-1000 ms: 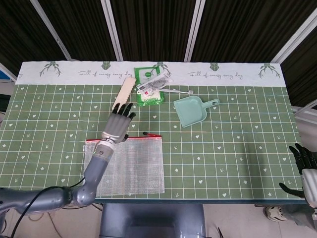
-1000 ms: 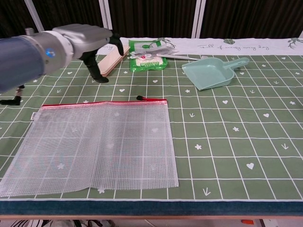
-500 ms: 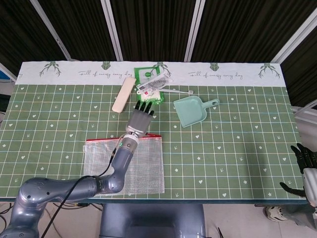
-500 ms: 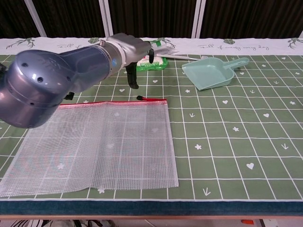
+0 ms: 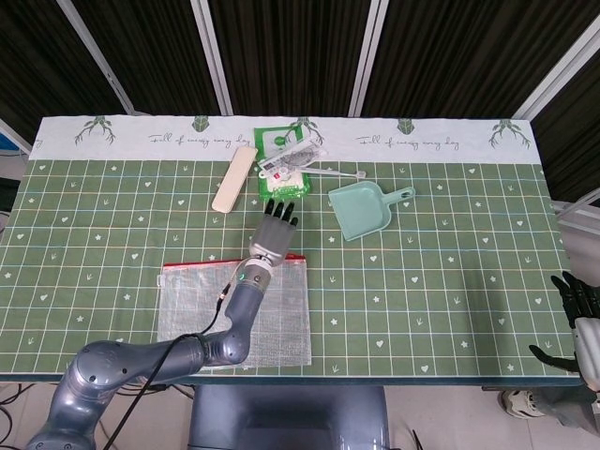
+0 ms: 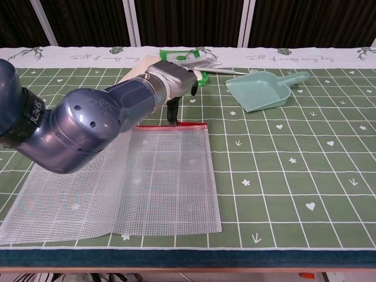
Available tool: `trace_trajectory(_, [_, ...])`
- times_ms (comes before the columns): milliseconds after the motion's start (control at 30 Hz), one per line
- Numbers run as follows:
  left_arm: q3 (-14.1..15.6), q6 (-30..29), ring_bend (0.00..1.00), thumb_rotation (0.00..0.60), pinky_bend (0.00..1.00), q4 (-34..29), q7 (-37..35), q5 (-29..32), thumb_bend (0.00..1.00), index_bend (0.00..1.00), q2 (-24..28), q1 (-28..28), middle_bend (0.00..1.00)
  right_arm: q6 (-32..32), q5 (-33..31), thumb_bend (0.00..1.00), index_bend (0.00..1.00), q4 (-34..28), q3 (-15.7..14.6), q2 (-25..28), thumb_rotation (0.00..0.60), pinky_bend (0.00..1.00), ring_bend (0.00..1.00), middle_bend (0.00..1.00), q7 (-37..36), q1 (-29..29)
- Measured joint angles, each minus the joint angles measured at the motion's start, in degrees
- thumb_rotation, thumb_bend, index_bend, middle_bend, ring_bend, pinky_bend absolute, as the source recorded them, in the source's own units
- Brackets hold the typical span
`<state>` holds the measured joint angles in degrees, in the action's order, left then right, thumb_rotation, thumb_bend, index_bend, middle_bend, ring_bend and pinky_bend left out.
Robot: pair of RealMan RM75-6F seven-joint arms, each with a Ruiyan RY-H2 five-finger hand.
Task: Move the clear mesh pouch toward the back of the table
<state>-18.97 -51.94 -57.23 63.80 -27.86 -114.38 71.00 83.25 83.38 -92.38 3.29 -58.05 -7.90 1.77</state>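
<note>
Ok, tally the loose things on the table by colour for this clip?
Clear with red zip: 1, the mesh pouch
Green: 1, the wipes packet
Teal: 1, the dustpan
Pale wood: 1, the flat stick
White: 1, thin utensil
Clear: 1, the plastic packet
Total: 6

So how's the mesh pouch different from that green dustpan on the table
The mesh pouch is clear with a red zip edge; the dustpan is solid mint green. The pouch lies flat and limp at the table's front; the dustpan is rigid, with raised walls and a handle, further back. The left hand is over the pouch's zip edge, not the dustpan. Both rest on the green tablecloth.
</note>
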Motion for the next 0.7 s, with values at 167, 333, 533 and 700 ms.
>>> trace_trajectory(167, [0.58, 0.3, 0.0, 0.6, 0.0, 1.22, -0.22, -0.21, 0.18, 0.19, -0.74, 0.16, 0.0, -0.24, -0.45, 0.14, 0.0, -0.29, 0.07, 0.13, 0.6, 0.2, 0.0, 0.0, -0.23, -0.03])
trace_trajectory(333, [0.76, 0.72, 0.0, 0.6, 0.0, 3.0, -0.19, -0.26, 0.18, 0.19, -1.62, 0.61, 0.0, -0.34, -0.65, 0.14, 0.0, -0.59, 0.14, 0.22, 0.6, 0.2, 0.0, 0.0, -0.23, -0.04])
trace_trajectory(533, [0.33, 1.4, 0.0, 0.6, 0.0, 5.72, -0.45, -0.46, 0.18, 0.19, -3.1, 1.65, 0.0, -0.48, -1.04, 0.14, 0.0, -0.7, 0.24, 0.2, 0.6, 0.2, 0.0, 0.0, -0.22, -0.06])
trace_trajectory(700, [-0.33, 2.01, 0.0, 0.6, 0.0, 7.9, -1.0, -0.74, 0.23, 0.22, -4.48, 2.54, 0.01, -0.66, -1.08, 0.14, 0.0, -0.9, 0.22, 0.28, 0.6, 0.2, 0.0, 0.0, -0.3, -0.04])
